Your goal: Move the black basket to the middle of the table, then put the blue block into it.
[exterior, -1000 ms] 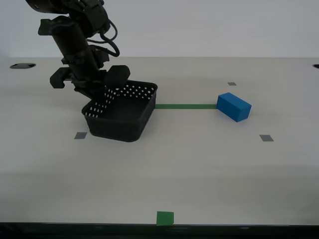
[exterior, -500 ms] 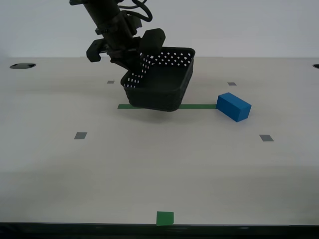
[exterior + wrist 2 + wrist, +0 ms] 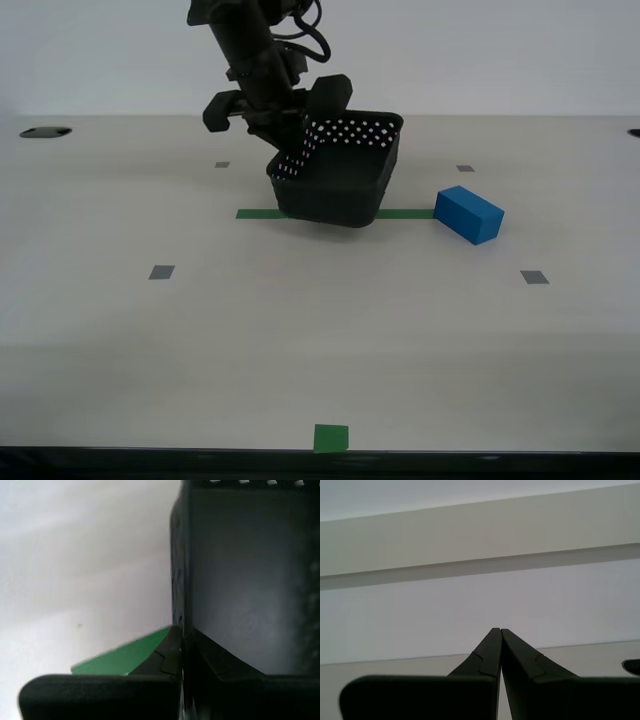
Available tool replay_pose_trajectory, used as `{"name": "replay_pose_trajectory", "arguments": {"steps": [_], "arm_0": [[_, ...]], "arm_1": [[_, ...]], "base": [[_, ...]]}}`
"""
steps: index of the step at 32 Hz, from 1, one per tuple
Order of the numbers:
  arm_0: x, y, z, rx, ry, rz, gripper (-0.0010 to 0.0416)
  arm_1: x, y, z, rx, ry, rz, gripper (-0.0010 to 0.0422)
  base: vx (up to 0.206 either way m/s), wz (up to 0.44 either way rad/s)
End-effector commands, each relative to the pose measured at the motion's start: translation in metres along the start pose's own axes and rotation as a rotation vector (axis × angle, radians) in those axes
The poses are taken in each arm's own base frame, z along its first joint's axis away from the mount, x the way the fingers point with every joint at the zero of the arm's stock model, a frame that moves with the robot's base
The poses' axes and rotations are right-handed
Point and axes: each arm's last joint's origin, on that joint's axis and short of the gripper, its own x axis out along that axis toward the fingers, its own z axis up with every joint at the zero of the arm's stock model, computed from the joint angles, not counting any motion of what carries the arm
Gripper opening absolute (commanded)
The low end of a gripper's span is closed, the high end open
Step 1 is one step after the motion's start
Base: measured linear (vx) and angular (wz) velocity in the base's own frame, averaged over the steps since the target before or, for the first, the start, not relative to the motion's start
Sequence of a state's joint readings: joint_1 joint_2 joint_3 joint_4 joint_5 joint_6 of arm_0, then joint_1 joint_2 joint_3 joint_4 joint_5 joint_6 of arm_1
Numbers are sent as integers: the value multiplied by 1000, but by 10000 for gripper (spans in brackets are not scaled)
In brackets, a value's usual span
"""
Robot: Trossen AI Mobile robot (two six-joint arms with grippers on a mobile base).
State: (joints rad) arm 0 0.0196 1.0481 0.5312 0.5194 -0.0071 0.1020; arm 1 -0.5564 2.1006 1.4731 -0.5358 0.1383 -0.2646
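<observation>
While the blue block [image 3: 469,214] lies right of centre on the table [image 3: 320,330], the black basket [image 3: 340,170] hangs tilted at upper centre.
My second gripper [image 3: 290,150] clamps its wall; my first gripper [image 3: 499,632] is closed, empty.

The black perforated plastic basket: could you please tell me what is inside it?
The black perforated plastic basket shows only bare inner walls and dark floor; its near wall hides the front floor. The bright blue rectangular block lies outside.

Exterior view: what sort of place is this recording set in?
Probably a lab test bench, not a home: a bare off-white table against a plain wall, marked with a green tape strip and small grey squares, holding only a black basket and blue block.
</observation>
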Motion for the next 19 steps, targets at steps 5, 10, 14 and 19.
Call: {"name": "replay_pose_trajectory", "arguments": {"steps": [5, 10, 14, 19], "arm_0": [[0, 0, 0, 3, 5, 0, 0], [0, 0, 0, 3, 5, 0, 0], [0, 0, -5, 3, 52, -2, 1], [-1, 3, -16, 20, 199, 136, 0]], "arm_1": [[9, 1, -4, 16, 35, -2, 17], [9, 1, -4, 12, 36, -1, 113], [8, 1, -4, 8, 34, -1, 186], [-2, -2, 6, 29, 1, -9, 151]], "base": [[0, 0], [0, 0], [0, 0], [0, 0]]}}
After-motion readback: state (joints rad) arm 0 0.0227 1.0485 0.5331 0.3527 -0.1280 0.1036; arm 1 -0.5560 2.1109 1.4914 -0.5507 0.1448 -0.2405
